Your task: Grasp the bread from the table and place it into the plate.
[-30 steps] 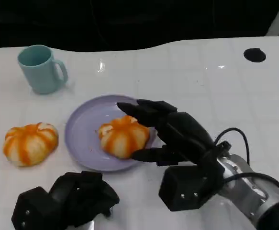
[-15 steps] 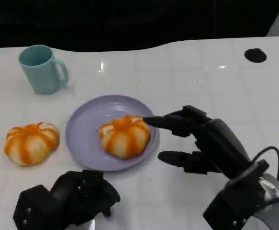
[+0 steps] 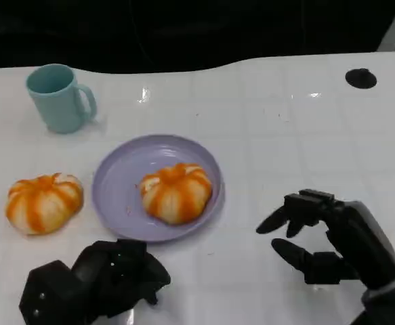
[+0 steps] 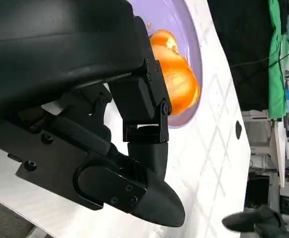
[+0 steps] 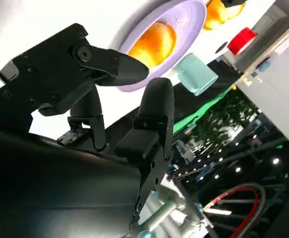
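An orange-and-white striped bread [image 3: 176,191] lies on the lilac plate [image 3: 119,177] in the middle of the table; the left wrist view shows the same bread [image 4: 178,79] on the plate [image 4: 181,22], and so does the right wrist view [image 5: 154,42]. A second striped bread [image 3: 43,202] sits on the table left of the plate. My right hand [image 3: 333,237] hovers at the lower right, well clear of the plate, fingers apart and holding nothing. My left hand [image 3: 92,281] rests curled at the lower left, below the plate, with nothing in it.
A teal mug [image 3: 59,97] stands at the back left, with its handle to the right. A small black round mark [image 3: 360,77] lies at the far right of the white table. The table's far edge meets a dark background.
My right hand has let go of the bread on the plate and drawn back to the lower right. The bread stays on the plate. The left hand has not moved.
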Tool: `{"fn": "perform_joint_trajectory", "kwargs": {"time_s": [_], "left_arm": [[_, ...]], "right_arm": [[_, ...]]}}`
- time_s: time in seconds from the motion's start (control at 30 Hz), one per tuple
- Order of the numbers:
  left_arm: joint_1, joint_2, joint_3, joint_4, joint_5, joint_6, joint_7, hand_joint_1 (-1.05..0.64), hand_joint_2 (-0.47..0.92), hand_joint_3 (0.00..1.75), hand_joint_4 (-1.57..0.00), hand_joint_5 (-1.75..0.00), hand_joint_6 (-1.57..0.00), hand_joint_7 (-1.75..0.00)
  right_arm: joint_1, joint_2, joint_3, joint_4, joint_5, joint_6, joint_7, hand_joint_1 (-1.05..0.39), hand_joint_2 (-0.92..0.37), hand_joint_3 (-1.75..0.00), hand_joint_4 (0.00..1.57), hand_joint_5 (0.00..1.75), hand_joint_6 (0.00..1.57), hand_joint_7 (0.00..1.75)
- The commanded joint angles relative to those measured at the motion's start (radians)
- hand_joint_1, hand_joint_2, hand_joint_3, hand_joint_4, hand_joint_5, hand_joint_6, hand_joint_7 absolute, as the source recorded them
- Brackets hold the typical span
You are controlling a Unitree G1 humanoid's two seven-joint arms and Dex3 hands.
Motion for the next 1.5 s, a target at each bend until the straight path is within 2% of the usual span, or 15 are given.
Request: {"fn": "perform_joint_trajectory", "kwargs": {"time_s": [0.03, 0.13, 0.33, 0.67, 0.9, 1.23, 1.5], "left_arm": [[0.013, 0.006, 0.005, -0.004, 0.002, 0.017, 0.01, -1.03, 0.84, 0.0, -0.87, -1.53, -1.28, -0.76], [0.008, 0.003, 0.004, -0.005, 0.005, 0.023, 0.014, -1.04, 0.83, 0.0, -0.88, -1.52, -1.29, -0.76], [0.005, 0.008, 0.004, -0.003, 0.011, 0.025, 0.011, -1.04, 0.84, 0.0, -0.87, -1.52, -1.3, -0.76], [0.013, 0.023, 0.016, -0.012, 0.0, 0.033, 0.004, -1.04, 0.83, 0.0, -0.89, -1.51, -1.3, -0.75], [0.007, 0.03, 0.016, 0.004, 0.004, 0.018, -0.002, -1.05, 0.84, 0.0, -0.88, -1.51, -1.29, -0.75], [0.014, 0.032, 0.014, -0.011, 0.008, 0.019, 0.001, -1.04, 0.84, 0.01, -0.88, -1.52, -1.29, -0.76], [0.017, 0.037, 0.015, -0.013, 0.004, 0.019, -0.003, -1.04, 0.84, 0.01, -0.88, -1.51, -1.27, -0.76]], "right_arm": [[0.055, -0.042, -0.028, -0.061, 0.046, -0.005, 0.049, -0.25, -0.42, -1.19, 0.9, 1.67, 0.82, 1.2], [0.087, -0.053, -0.041, -0.066, 0.051, -0.021, 0.055, -0.26, -0.38, -1.27, 0.9, 1.72, 0.83, 1.27], [0.145, -0.052, -0.063, -0.077, 0.034, 0.009, 0.055, -0.26, -0.35, -1.34, 0.88, 1.75, 0.78, 1.37], [0.123, -0.03, -0.057, 0.004, -0.028, 0.009, -0.006, -0.27, -0.36, -1.33, 0.88, 1.75, 0.73, 1.43], [0.093, -0.038, -0.051, 0.046, -0.091, 0.0, -0.071, -0.27, -0.37, -1.29, 0.87, 1.75, 0.73, 1.43], [0.095, -0.033, -0.051, 0.041, -0.038, 0.011, -0.032, -0.3, -0.37, -1.28, 0.86, 1.75, 0.72, 1.42], [0.097, -0.032, -0.048, 0.048, -0.04, 0.0, -0.037, -0.29, -0.36, -1.28, 0.86, 1.75, 0.73, 1.42]]}}
